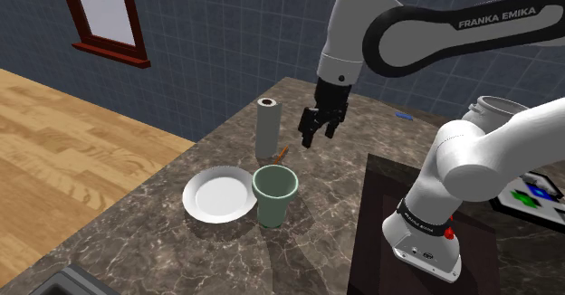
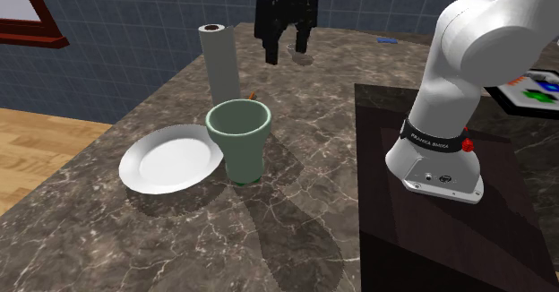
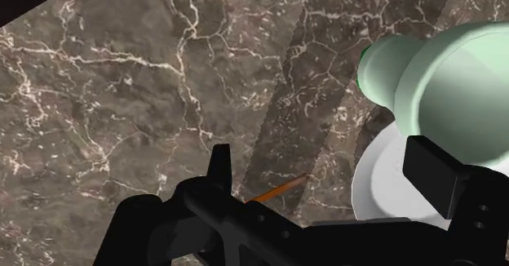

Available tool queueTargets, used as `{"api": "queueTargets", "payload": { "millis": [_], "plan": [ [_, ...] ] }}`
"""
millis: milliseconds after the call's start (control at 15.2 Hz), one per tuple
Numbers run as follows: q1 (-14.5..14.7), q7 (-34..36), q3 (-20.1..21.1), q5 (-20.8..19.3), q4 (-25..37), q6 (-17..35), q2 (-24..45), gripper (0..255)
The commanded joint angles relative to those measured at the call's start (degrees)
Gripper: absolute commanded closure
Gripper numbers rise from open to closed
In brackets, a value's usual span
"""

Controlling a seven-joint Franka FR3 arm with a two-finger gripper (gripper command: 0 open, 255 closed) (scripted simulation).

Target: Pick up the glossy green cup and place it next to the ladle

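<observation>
The marbled counter holds the green cup; the wrist view shows the jaws apart, empty.

The dark marble counter bears a white plate, a pale green cup and an upright paper roll.

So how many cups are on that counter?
1. The green cup stands beside the white plate, close to the upright paper roll. Another could hide behind the roll.
</observation>
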Motion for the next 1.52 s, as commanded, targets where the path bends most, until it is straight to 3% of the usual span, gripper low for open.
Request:
{"api": "queueTargets", "payload": {
  "millis": [0, 396, 858, 1386, 1452],
  "plan": [
    [0.86, 2.32, 2.24, 1.79, -0.54, 3.58, 1.89, 0],
    [2.55, 9.34, 9.64, 5.64, 0.19, 14.61, 10.42, 0],
    [2.57, 9.33, 11.39, 6.43, -2.29, 21.48, 14.77, 0],
    [2.56, 9.33, 11.53, 6.47, -2.46, 22.05, 15.17, 0],
    [2.56, 9.33, 11.53, 6.47, -2.46, 22.05, 15.17, 255]
  ]
}}
